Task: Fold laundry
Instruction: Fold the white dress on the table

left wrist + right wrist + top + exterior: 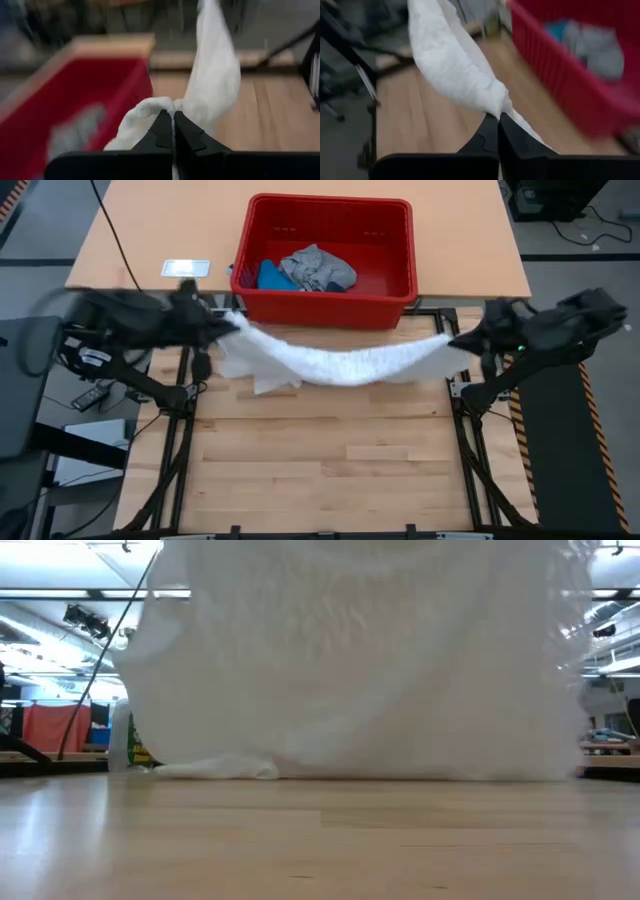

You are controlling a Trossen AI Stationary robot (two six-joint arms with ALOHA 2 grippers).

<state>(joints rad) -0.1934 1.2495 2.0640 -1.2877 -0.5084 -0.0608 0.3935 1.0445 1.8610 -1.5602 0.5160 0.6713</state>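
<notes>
Between my two arms, over the far part of the wooden counter (330,450), the white lacy garment (340,362) hangs stretched, sagging in the middle, with its lower edge touching the counter near my left side. Low view: the white cloth fills most of the frame like a curtain, and a fold of it lies on the counter surface at the lower left. My left gripper (228,326) has its jaws closed on one bunched end of the white garment; left wrist view confirms it, fingers (162,132) pressed together with cloth pinched at the tips. My right gripper (455,340) has its jaws closed on the other end; right wrist view shows the fingers (489,132) together, cloth running away from the tips. Just behind the stretched garment sits the red basket (400,255), on the lighter tabletop (150,230) beyond the counter. Inside the basket: the grey garment (320,268) crumpled near the middle, the bright blue garment (273,277) touching it on the left side, and a small dark bit at the basket's front wall, can't tell what it is. A small flat card (186,268) lies on the lighter tabletop left of the basket, apart from it.
</notes>
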